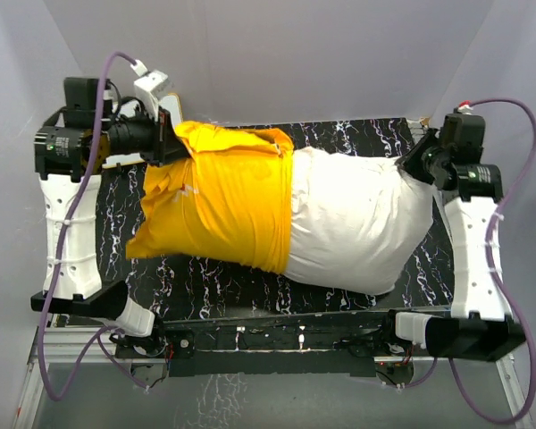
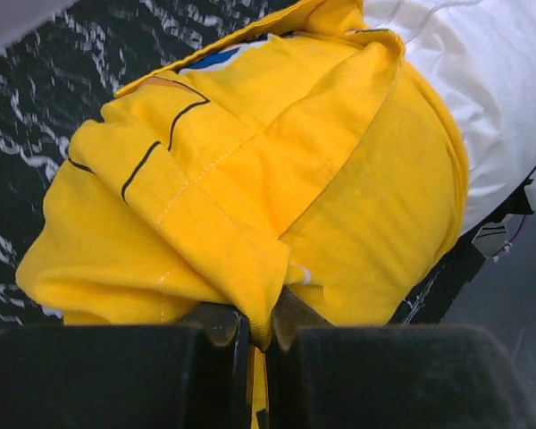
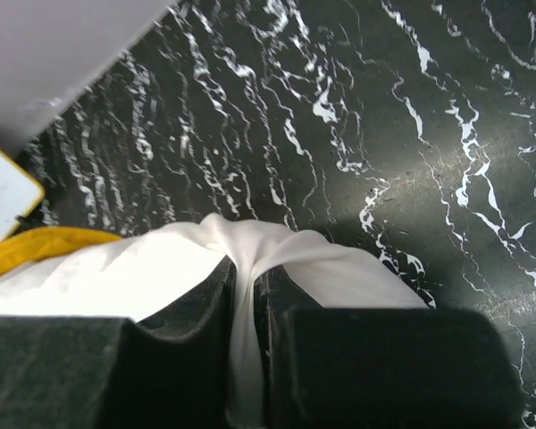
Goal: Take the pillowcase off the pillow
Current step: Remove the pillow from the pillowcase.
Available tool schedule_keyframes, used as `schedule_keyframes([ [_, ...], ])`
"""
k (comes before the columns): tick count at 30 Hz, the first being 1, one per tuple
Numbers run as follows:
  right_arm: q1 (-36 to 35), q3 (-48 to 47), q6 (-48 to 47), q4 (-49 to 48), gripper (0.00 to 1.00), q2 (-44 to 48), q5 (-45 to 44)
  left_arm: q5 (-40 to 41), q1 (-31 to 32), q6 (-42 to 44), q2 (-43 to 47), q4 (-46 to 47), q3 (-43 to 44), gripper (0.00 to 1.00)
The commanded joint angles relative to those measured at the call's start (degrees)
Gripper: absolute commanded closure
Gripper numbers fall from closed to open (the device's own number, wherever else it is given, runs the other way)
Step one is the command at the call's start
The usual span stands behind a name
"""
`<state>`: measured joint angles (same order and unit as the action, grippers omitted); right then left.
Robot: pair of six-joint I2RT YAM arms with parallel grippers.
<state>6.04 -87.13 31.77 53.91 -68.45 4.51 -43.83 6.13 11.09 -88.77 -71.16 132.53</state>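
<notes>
**Onlooker 1:** While each arm grips an end, how far off is that bright yellow thin fabric pillowcase (image 1: 219,201)?

**Onlooker 2:** About halfway, I'd judge. It bunches over the left half of the plump white stuffed pillow (image 1: 357,223), centre-left of the overhead view. The right half hangs bare above the black white-veined marbled table (image 1: 214,290).

**Onlooker 1:** And the pincers?

**Onlooker 2:** The left gripper (image 2: 255,326), upper left, is pressed together on a fold of the yellow cloth. The right gripper (image 3: 243,290), upper right, pinches a tuft of the pillow's white corner.

**Onlooker 1:** What's left?

**Onlooker 2:** Drawing the case off the covered end. Its open hem crosses the pillow's middle.

**Onlooker 1:** Any writing?

**Onlooker 2:** Only a scrap of blue-and-white print (image 2: 216,58) and some black lines, top of the left wrist view, too folded to read. No brand label that I can see.
</notes>
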Motion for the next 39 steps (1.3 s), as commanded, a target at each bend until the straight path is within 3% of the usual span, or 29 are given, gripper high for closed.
schedule_keyframes([
  [1, -0.3, 1.3, -2.1, -10.7, 0.92, -11.1, -0.5, 13.8, 0.3, 1.4, -0.9, 7.1, -17.7, 1.0],
  [5, -0.4, 4.5, -0.9, -19.1, 0.91, -18.9, 1.9, 24.3, 0.3, 5.3, -1.1, 23.6, -34.8, 1.0],
  [6, -0.4, 3.4, -0.8, -20.1, 0.85, -20.6, 2.6, 25.7, 0.3, 5.6, -2.3, 25.9, -35.9, 1.0],
  [8, -0.4, 0.0, -1.4, -20.7, 0.59, -23.1, 3.6, 27.7, 0.3, 5.6, -6.1, 26.6, -33.5, 0.98],
  [12, -0.5, -4.7, -4.4, -21.1, 0.17, -22.2, -0.3, 28.4, 0.3, 7.4, -9.7, 21.8, -23.2, 0.07],
  [13, -0.4, -4.6, -5.0, -21.5, 0.09, -20.8, -2.4, 28.5, 0.3, 8.7, -8.6, 21.8, -23.2, 0.03],
  [15, -0.4, -4.1, -6.1, -21.5, 0.02, -17.7, -5.5, 27.8, 0.2, 12.0, -5.4, 20.8, -24.3, 0.03],
  [19, -0.2, -0.9, -6.4, -21.9, 0.02, -11.1, -6.9, 26.4, -0.1, 17.6, 0.7, 15.7, -29.6, 0.03],
  [26, 0.0, 3.9, -4.7, -20.2, 0.02, -3.7, -7.1, 22.2, -3.3, 30.0, 11.5, 9.5, -54.2, 0.03],
  [32, -0.5, 16.2, -2.0, -22.1, 0.02, 4.6, 0.4, 27.1, -7.0, 40.2, 17.7, 14.4, -72.7, 0.03],
  [39, -3.1, 33.4, -2.0, -22.7, 0.02, 12.9, 0.6, 30.1, -10.4, 42.6, 17.6, 25.6, -82.6, 0.03],
])
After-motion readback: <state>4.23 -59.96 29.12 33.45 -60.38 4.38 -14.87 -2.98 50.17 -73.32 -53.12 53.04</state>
